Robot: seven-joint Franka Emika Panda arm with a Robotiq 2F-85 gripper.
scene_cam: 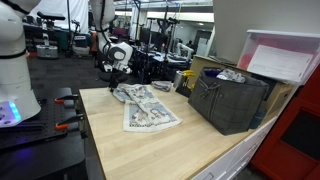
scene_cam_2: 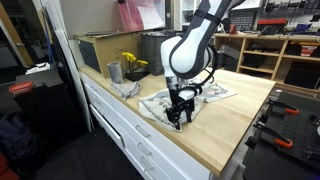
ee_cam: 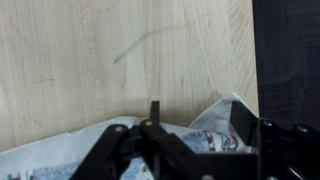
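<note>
A white cloth with a dark printed pattern [scene_cam: 152, 112] lies spread on the light wooden table [scene_cam: 170, 152]. In both exterior views my gripper [scene_cam: 117, 88] reaches down to one corner of it, near the table's edge [scene_cam_2: 180, 120]. The wrist view shows that corner of the cloth [ee_cam: 218, 122] bunched up into a peak between my two black fingers [ee_cam: 241, 122]. My gripper [ee_cam: 197, 118] stands open, with its jaws well apart on either side of the raised fold. The fingers do not visibly press the fabric.
A dark crate [scene_cam: 232, 102] stands on the table beyond the cloth, with a clear box [scene_cam: 282, 58] with pink contents above it. A metal cup [scene_cam_2: 114, 72], yellow flowers [scene_cam_2: 132, 63] and a crumpled pale rag [scene_cam_2: 128, 88] sit near the crate. White drawers [scene_cam_2: 130, 130] front the table.
</note>
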